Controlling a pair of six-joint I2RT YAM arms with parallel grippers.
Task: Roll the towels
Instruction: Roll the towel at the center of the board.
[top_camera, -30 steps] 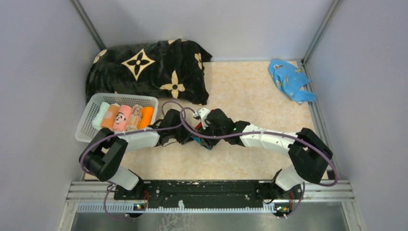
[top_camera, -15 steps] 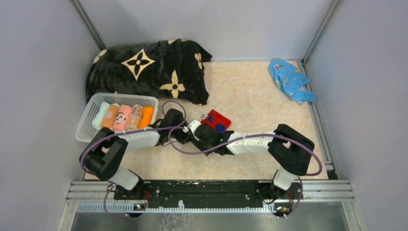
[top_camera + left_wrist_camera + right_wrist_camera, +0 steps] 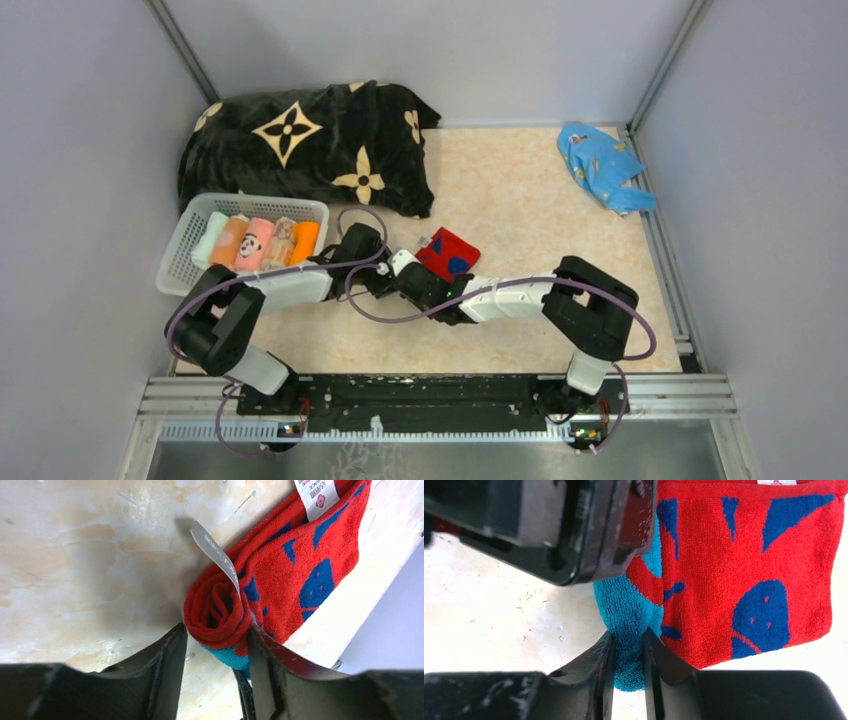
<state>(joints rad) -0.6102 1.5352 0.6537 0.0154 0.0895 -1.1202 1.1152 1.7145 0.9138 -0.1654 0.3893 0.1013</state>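
- Two tools meet on the red towel (image 3: 450, 252), which lies on the table (image 3: 520, 200) just ahead of both arms, near the middle.
- Your left tool (image 3: 216, 630) holds the towel's rolled end. One finger presses against each side of the red spiral, and a grey tag (image 3: 215, 555) sticks up from it.
- Your right tool (image 3: 628, 635) stands narrow, pinching a teal fold at the towel's edge between its fingers (image 3: 659, 670). The left tool's dark body sits just beside it.
- Only the near end is rolled. The rest of the towel lies flat, showing blue shapes on red.
- Five rolled towels (image 3: 255, 243) lie side by side in the white basket (image 3: 180, 262), on the left side of the table next to the left arm.
- Behind the basket you see the black blanket (image 3: 300, 140) heaped at the far left. A blue cloth (image 3: 600, 165) lies crumpled in the far right corner, well apart from both tools.
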